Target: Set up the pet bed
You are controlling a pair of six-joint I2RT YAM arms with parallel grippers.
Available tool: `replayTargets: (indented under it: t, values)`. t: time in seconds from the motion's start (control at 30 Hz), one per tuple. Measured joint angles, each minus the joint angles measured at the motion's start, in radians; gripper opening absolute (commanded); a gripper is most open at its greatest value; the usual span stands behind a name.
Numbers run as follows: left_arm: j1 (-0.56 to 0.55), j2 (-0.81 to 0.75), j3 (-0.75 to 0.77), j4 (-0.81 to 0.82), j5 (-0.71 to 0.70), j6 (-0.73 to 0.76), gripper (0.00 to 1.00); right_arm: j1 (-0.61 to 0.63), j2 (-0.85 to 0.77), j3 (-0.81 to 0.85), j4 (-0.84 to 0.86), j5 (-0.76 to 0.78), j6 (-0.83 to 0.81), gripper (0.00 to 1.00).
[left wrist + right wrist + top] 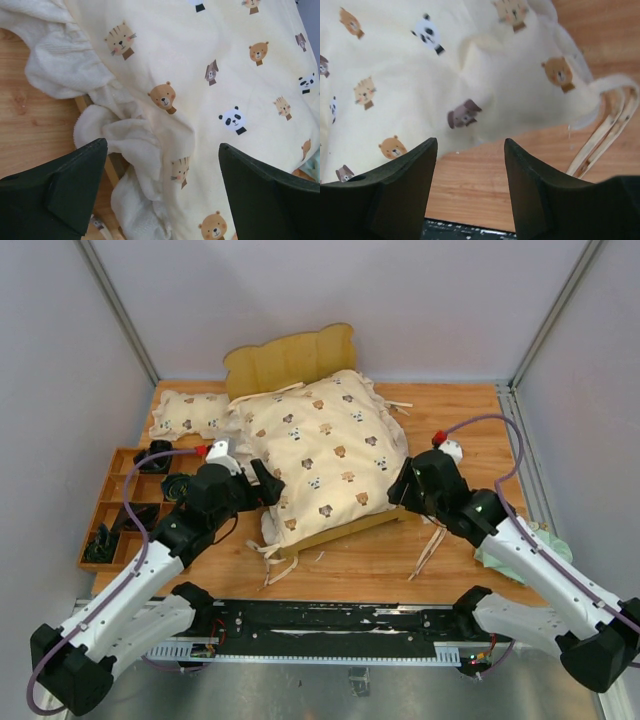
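The pet bed shows its wavy wooden headboard [290, 358] at the back and a front rail [345, 530]. A cream animal-print quilt [325, 455] lies bunched over the rest of it. My left gripper [268, 483] is open at the quilt's front left edge. In the left wrist view its jaws [162, 145] stand wide on either side of the ruffled hem of the quilt [215, 75], gripping nothing, and a strip of bed rail [111, 170] shows below. My right gripper [405, 485] is open by the quilt's right edge. In the right wrist view [470, 142] it hangs over bare table [485, 175] just short of the quilt [445, 65].
A matching small pillow [188, 413] lies at the back left. A wooden compartment tray [125, 505] with dark items sits along the left edge. Loose fabric ties [430, 550] trail on the table at front right, and a pale green cloth [520, 550] lies beside the right arm.
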Motion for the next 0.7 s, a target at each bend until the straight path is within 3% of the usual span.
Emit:
replayTargets:
  t: [0.3, 0.5, 0.7]
  values:
    - [0.000, -0.085, 0.019, -0.072, -0.011, 0.039, 0.94, 0.029, -0.087, -0.319, 0.076, -0.103, 0.462, 0.54]
    - [0.000, -0.088, 0.000, -0.073, 0.021, 0.037, 0.93, 0.032, -0.039, -0.388, 0.245, -0.145, 0.525, 0.55]
    - [0.000, -0.066, -0.029, -0.071, 0.064, 0.037, 0.92, 0.035, 0.017, -0.385, 0.308, -0.187, 0.528, 0.54]
